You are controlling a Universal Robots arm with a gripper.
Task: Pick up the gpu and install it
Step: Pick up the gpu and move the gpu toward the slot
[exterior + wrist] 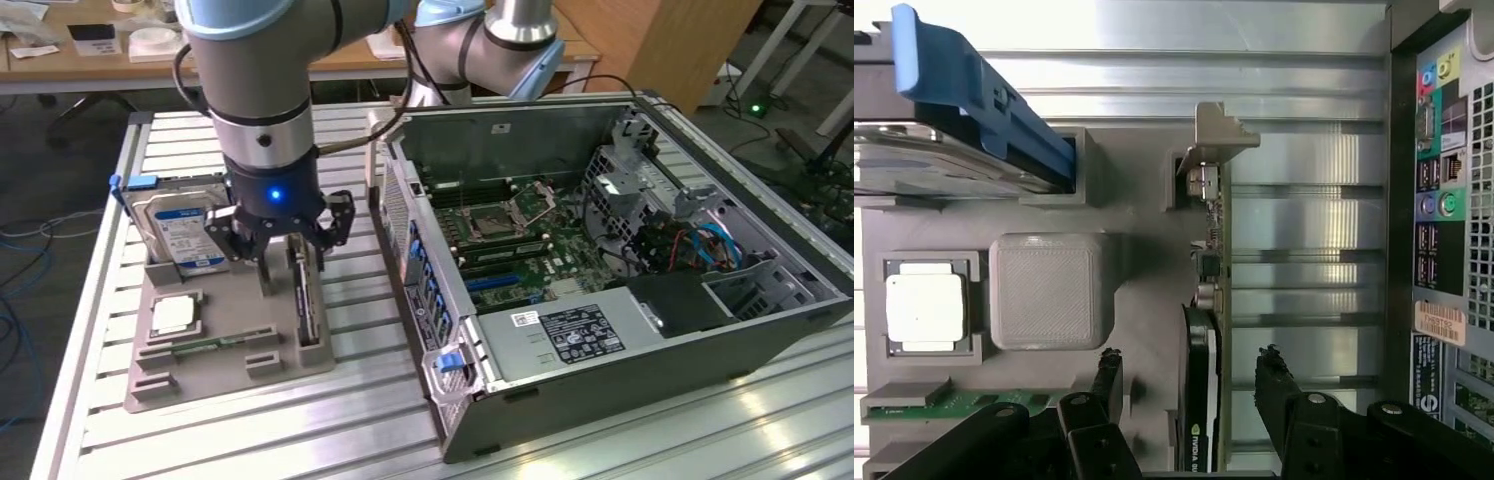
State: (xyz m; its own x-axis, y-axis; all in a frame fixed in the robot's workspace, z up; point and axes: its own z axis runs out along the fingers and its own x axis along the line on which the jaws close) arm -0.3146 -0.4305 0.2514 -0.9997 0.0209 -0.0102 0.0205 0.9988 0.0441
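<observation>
The gpu (306, 300) stands on edge in a slot of the grey holder tray (227, 375), on the side nearest the computer case. In the wrist view the gpu (1206, 330) appears edge-on, with its silver bracket (1219, 135) at the far end. My gripper (291, 262) hangs directly over it, open, its dark fingers (267, 268) either side of the card's upper edge. From the wrist, the gripper (1191, 375) straddles the card with a gap on each side, and nothing is gripped.
The holder tray also carries a silver hard drive (180, 230) in a blue caddy, a processor chip (174, 315) and a green memory stick (214, 345). The open computer case (747, 330) lies to the exterior view's right, motherboard (534, 255) exposed with blue slots (514, 283).
</observation>
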